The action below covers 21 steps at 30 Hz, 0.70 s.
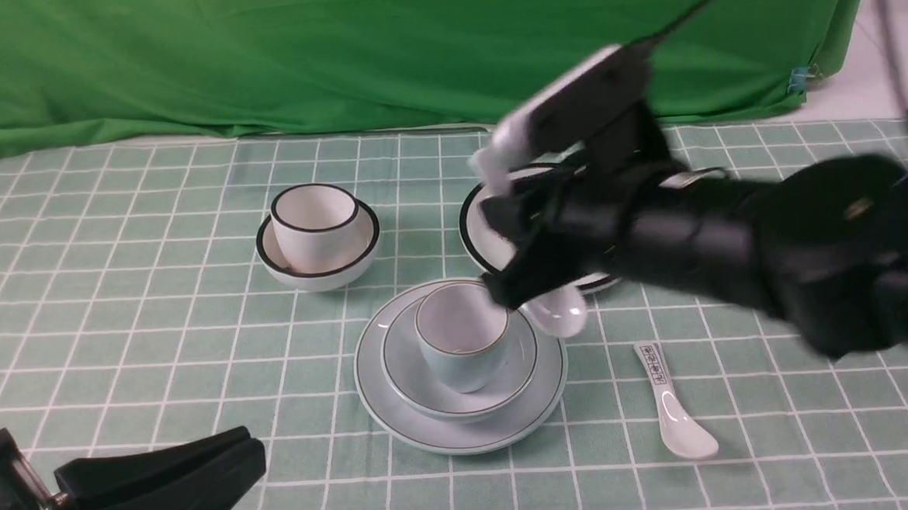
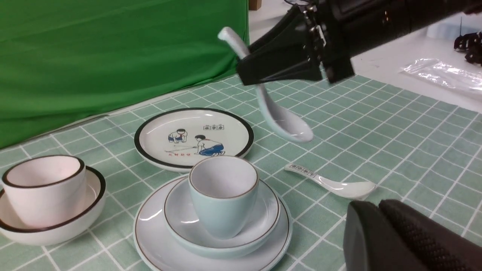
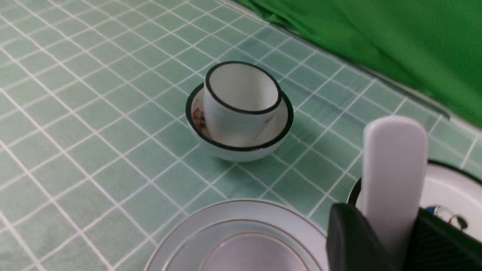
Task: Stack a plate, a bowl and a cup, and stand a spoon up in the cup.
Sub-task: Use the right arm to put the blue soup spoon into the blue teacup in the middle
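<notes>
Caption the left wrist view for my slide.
Right gripper holds the white spoon aloft; cup sits in bowl on plate.
</notes>
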Available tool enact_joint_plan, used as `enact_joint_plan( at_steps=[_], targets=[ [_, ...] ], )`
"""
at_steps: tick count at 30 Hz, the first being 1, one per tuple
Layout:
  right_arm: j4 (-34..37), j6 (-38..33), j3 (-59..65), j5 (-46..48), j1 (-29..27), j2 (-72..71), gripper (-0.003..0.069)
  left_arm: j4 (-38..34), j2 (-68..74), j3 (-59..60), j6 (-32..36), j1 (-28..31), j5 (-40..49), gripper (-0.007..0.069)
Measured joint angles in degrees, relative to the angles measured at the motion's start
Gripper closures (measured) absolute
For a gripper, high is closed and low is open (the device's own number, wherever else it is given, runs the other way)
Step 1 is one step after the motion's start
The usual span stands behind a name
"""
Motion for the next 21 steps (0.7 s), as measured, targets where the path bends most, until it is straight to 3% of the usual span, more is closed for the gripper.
enact_joint_plan(
  at_steps=[3,8,17,21],
  targets=[
    [-5.36,-0.01,-2.41,-1.42,4.98,2.3,0.0493,0.15,0.0,0.0,0.0,0.0,-0.35,0.0612],
    [-6.58,0.87,-3.78,1.29,5.05,2.08,0.0493,0.44,0.0,0.0,0.0,0.0,-0.3,0.0611],
    [-6.83,11.13,-3.95,24.09,-2.64,0.84,0.0493,0.44,0.0,0.0,0.06,0.0,-0.18,0.0607],
    [-10.25,19.32,-4.09,35.69,-7.4,0.79,0.0493,0.44,0.0,0.0,0.06,0.0,-0.18,0.0607]
  ],
)
